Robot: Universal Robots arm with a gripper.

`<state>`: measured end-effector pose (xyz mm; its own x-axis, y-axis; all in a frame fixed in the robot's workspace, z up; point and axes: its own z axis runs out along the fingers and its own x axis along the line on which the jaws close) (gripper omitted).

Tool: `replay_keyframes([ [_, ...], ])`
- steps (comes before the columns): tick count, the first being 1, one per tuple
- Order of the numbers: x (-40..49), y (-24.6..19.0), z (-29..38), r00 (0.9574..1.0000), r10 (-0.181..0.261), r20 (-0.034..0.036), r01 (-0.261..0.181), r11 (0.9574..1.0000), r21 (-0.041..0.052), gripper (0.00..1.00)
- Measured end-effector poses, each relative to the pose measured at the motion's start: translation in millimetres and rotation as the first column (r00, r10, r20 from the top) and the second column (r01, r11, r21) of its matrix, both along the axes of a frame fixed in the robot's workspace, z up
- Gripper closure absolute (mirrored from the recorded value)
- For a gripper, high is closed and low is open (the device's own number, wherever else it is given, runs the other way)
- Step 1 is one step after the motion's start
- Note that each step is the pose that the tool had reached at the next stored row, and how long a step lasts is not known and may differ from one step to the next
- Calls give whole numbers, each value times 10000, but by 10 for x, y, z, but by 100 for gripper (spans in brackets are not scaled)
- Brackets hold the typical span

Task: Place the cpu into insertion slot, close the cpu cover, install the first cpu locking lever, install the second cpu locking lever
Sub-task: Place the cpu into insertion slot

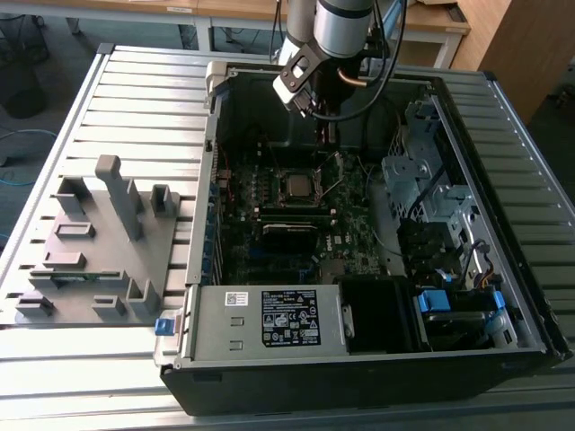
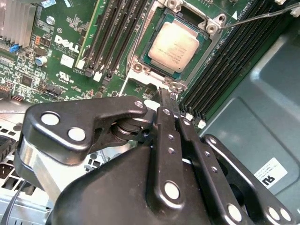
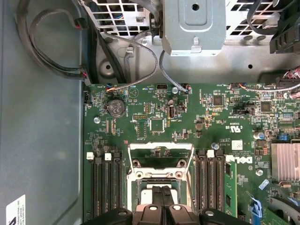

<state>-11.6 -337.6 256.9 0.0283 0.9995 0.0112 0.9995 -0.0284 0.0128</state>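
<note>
Cpu (image 2: 173,44) seated: flat in the insertion slot (image 2: 139,66), grey-brown top up, green edge showing all round inside the silver rim. In the exterior view it sits centre frame, mid-board, inside the computer case (image 1: 359,382).

Claw (image 2: 167,93): fingers pressed together, nothing between them. Tip hangs just beside a corner of the slot, off the chip. I can't tell whether it touches the rim.

Cpu cover (image 3: 161,146): in the first wrist view the silver frame stands swung back on its hinge, not over the chip. One thin locking lever (image 2: 253,18) runs free of the slot, unlatched. A second thin wire (image 2: 124,86) by the claw tip is likely the other lever.

My read: placing is done, cover step in hand. It calls for a push on the frame's free edge, keeping off the chip's top and clear of both wires.

Containers: case lies open on the slatted bench (image 1: 135,90), holding the board, a metal drive cage (image 1: 422,180) and a labelled power unit (image 1: 269,314). Long black memory slots (image 2: 110,37) flank the slot. Grey fixture plate (image 1: 166,238), at the exterior view's left, has posts and pockets; I can't make out anything in them.
</note>
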Motion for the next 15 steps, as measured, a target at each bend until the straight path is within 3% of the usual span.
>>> replay_keyframes([
  [7, -18, 0, 1, 10000, 1, -1, -1, 10000, -3, 90],
  [15, -283, 0, -7, 10000, -7, 5, 7, 10000, -3, 90],
])
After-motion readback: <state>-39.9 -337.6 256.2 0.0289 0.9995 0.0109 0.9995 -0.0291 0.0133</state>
